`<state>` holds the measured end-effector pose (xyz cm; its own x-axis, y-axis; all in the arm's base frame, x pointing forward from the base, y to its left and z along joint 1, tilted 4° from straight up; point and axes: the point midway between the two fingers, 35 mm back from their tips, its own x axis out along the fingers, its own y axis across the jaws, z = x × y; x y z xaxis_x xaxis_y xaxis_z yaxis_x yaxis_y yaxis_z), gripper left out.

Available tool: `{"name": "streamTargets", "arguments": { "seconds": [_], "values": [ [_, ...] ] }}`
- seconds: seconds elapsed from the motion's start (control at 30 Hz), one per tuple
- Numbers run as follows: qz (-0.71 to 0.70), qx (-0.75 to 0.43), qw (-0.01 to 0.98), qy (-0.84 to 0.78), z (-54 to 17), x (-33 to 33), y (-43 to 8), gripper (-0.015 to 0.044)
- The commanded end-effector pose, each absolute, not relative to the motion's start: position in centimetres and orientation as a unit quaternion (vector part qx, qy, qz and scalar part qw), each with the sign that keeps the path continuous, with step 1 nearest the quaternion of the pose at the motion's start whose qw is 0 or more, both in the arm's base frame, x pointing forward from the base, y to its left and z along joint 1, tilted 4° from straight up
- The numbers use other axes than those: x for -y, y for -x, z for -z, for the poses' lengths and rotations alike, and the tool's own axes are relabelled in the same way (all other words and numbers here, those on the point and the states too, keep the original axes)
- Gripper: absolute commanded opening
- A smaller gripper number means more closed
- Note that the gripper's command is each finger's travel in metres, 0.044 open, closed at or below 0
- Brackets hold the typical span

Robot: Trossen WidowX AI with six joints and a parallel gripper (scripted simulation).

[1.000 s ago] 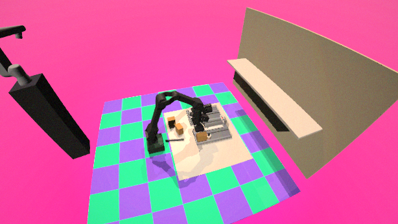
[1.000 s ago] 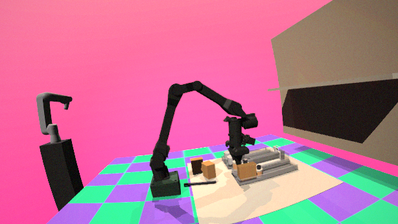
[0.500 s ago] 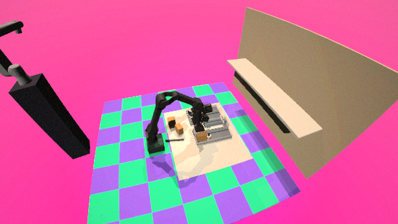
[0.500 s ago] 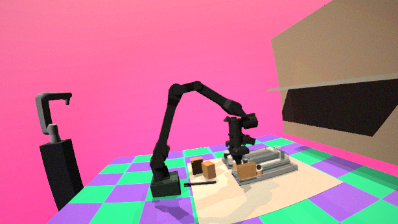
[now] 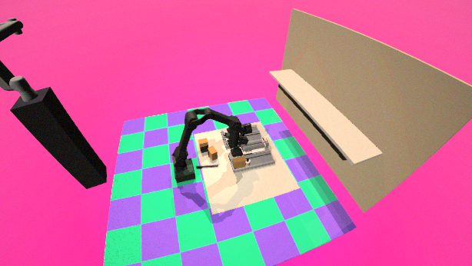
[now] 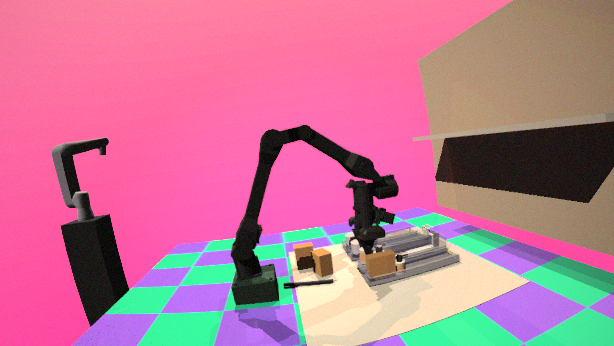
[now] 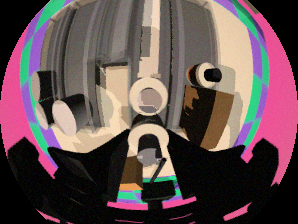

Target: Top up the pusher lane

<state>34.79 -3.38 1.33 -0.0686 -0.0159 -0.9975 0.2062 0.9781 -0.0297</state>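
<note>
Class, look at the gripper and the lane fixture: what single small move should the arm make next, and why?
Probably ease the held jar forward along the lane. The gripper is shut on it at the front of the rack, and the matching jar stands just ahead in the same lane, so a slow push should move the row back.
</note>
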Motion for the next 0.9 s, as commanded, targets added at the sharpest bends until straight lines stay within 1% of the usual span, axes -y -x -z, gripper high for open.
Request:
{"name": "streamTargets", "arguments": {
  "seconds": [0.0, 0.87],
  "values": [
    [0.081, -0.717, 0.689, -0.064, -1.66, 3.49, -35.60, 0.0000],
    [0.081, -0.717, 0.690, -0.064, -1.38, 3.54, -35.78, 0.0000]
  ]
}}
